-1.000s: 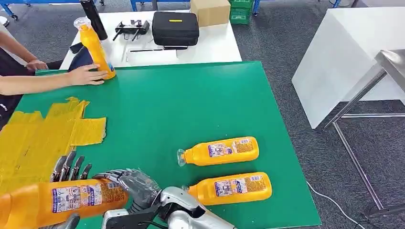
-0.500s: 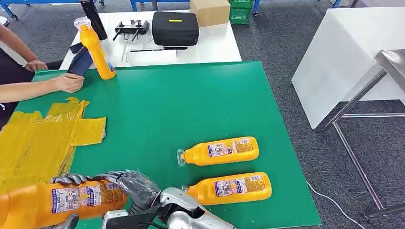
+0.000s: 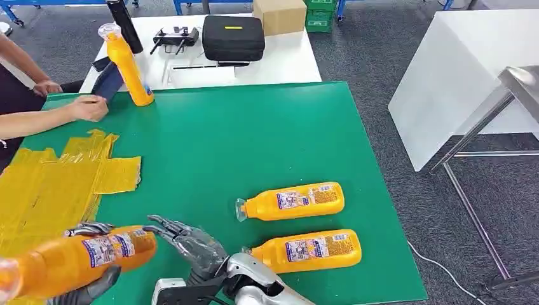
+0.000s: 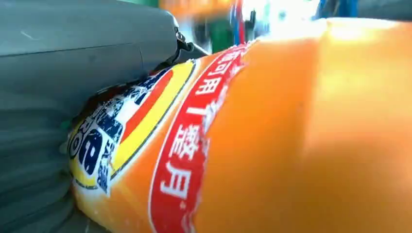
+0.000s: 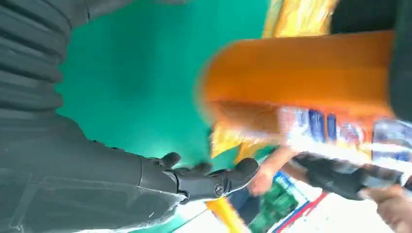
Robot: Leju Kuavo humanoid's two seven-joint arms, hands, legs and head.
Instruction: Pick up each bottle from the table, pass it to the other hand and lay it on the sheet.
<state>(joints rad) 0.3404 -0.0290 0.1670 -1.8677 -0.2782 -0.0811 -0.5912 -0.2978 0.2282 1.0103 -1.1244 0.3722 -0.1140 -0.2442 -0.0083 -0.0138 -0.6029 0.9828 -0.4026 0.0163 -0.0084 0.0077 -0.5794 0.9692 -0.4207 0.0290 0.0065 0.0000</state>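
An orange bottle [image 3: 76, 257] with a printed label lies across my left hand [image 3: 89, 287] at the lower left, over the edge of the yellow sheet [image 3: 51, 184]. My left hand grips it, fingers over the top and thumb beneath; up close the bottle [image 4: 272, 136] presses against my left hand [image 4: 58, 73]. My right hand [image 3: 191, 243] is just right of the bottle's base, fingers spread and holding nothing. The right wrist view has my right hand [image 5: 97, 165] apart from the blurred bottle [image 5: 301, 77]. Two more orange bottles [image 3: 292, 201] [image 3: 308, 250] lie on the green table [image 3: 254, 140].
A fourth orange bottle [image 3: 129, 67] stands upright at the table's far left corner, beside a person's hand [image 3: 89, 108]. Behind is a white table [image 3: 279, 63] with a black case [image 3: 232, 37] and a cardboard box [image 3: 279, 14]. A metal stand [image 3: 483, 127] is at the right.
My right hand has let go of the bottle's base and spread its fingers. My left hand closed around the bottle, which shifted left and tilted. The person's hand drew back from the upright bottle.
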